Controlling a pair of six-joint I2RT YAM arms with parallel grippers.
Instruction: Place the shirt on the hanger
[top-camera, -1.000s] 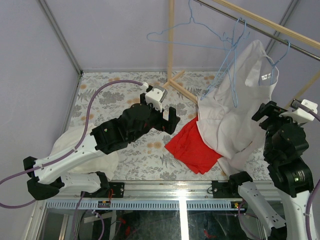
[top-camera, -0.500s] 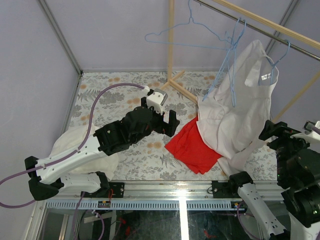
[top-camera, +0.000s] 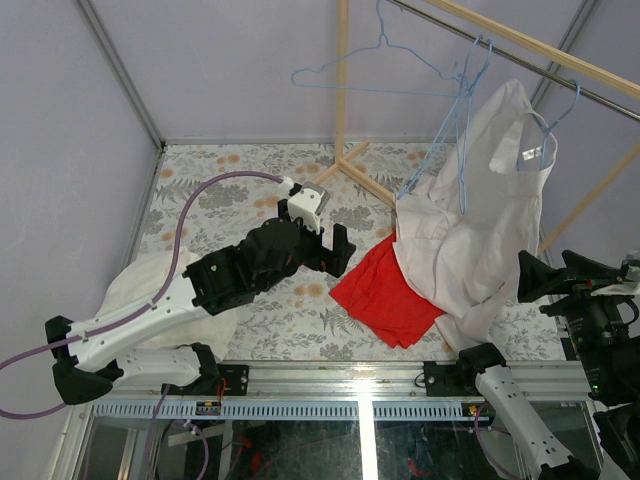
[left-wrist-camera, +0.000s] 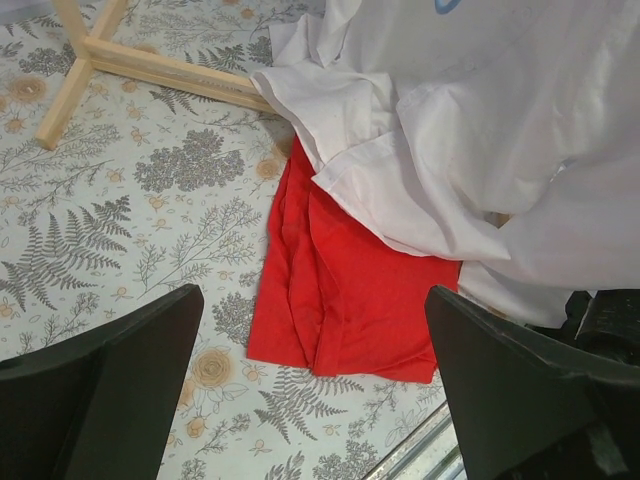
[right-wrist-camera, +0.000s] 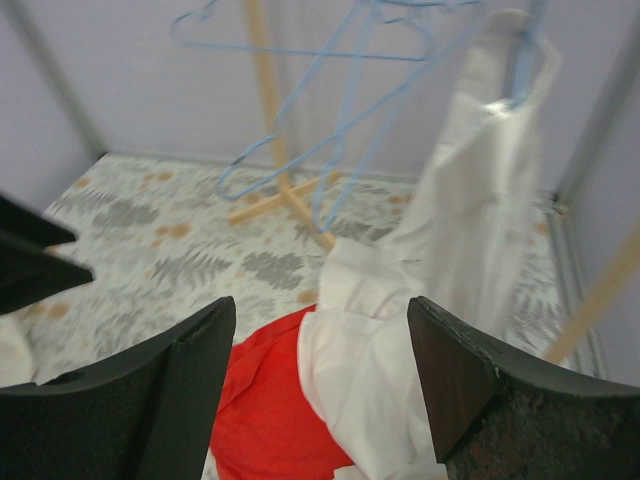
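- The shirt (top-camera: 480, 230) hangs at the right of the top view. Its collar is up at a blue wire hanger (top-camera: 560, 110) and its lower part is heaped on the table (top-camera: 220, 190).
- The left hand (top-camera: 330, 250) is at mid-frame, left of the shirt and apart from it, with its jaws spread wide and holding nothing.
- The right hand (top-camera: 565, 275) is at the right edge, just beside the shirt's lower folds. It is also open and empty.
- The shirt is thin white fabric, creased and draped, with a small printed tag inside the neck.
- A red cloth (top-camera: 385, 295) lies flat and partly tucked under the shirt's hem.
- A creamier garment (top-camera: 140, 285) is bunched at the lower left under the left arm.
- The table has a grey fern and flower print. The rack (top-camera: 343, 90) is made of pale wooden bars.
- The left wrist view shows the shirt's (left-wrist-camera: 450, 150) hem overlapping the red cloth (left-wrist-camera: 340, 290), and the rack's foot (left-wrist-camera: 150, 70).
- The right wrist view is blurred. It shows the shirt (right-wrist-camera: 470, 230) rising to what seems to be its hanger (right-wrist-camera: 522, 55), with empty hangers (right-wrist-camera: 300, 50) to the left.
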